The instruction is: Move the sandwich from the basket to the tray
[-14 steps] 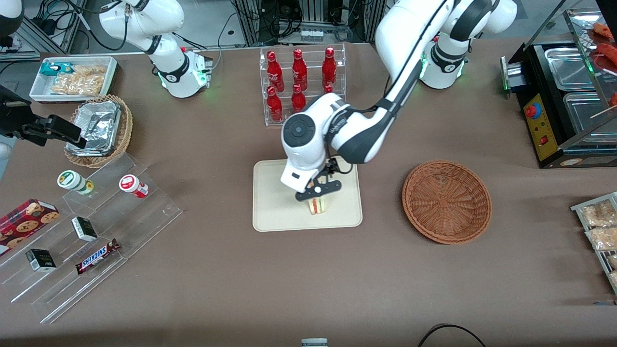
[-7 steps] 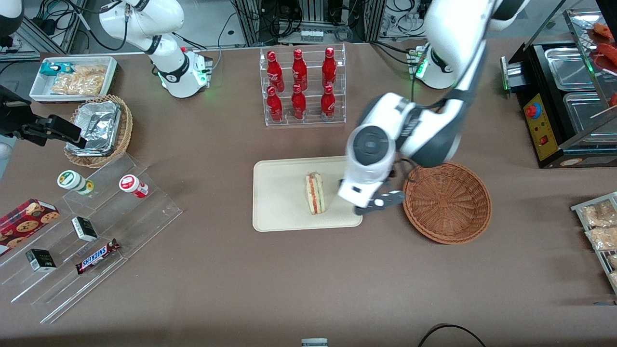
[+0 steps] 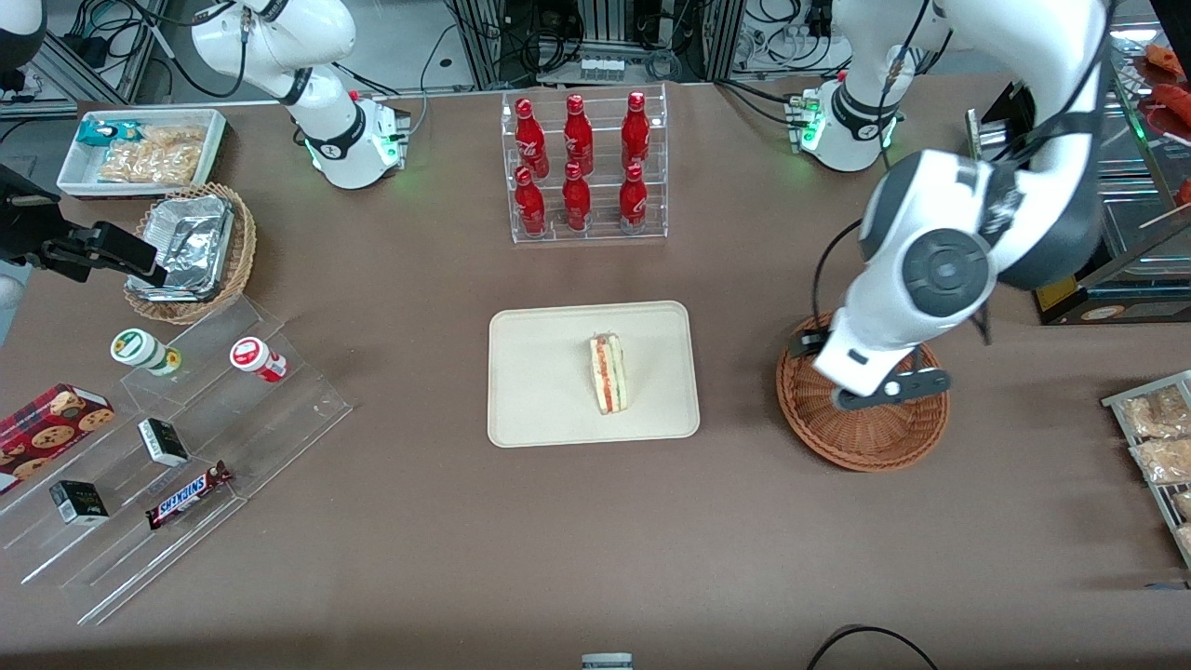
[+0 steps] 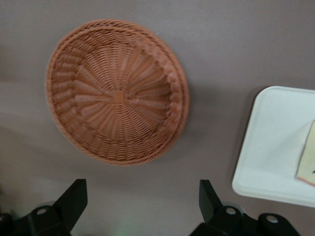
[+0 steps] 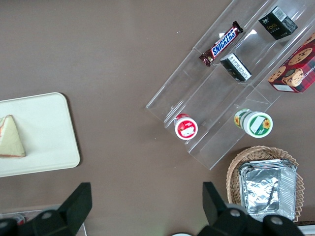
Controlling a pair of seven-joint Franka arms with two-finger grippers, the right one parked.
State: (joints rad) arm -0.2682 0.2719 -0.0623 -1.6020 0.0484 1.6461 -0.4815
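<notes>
1. A candy bar (image 3: 189,494) and small dark boxes (image 3: 78,502) sit on a clear stepped display (image 3: 167,465) closest to the front camera, toward the parked arm's end of the brown worktop (image 3: 465,558).
2. At mid-worktop, the sandwich (image 3: 608,374) lies on the cream tray (image 3: 540,409), its red and green filling facing up; nothing touches it.
3. Toward the working arm's end, well apart from the tray, the reddish-brown wicker basket (image 3: 861,442) holds nothing.
4. The gripper (image 3: 882,391) hangs above the basket; in the wrist view its two dark fingers (image 4: 74,199) stand wide apart with nothing between them, the basket (image 4: 117,91) below and a corner of the tray (image 4: 275,147) with the sandwich (image 4: 307,160) beside it.
5. Farther from the camera, six red bottles (image 3: 577,163) stand in a clear rack (image 3: 584,228).
6. A lighter basket of foil containers (image 3: 191,251) and a white bin of snack packets (image 3: 140,154) sit toward the parked arm's end.
</notes>
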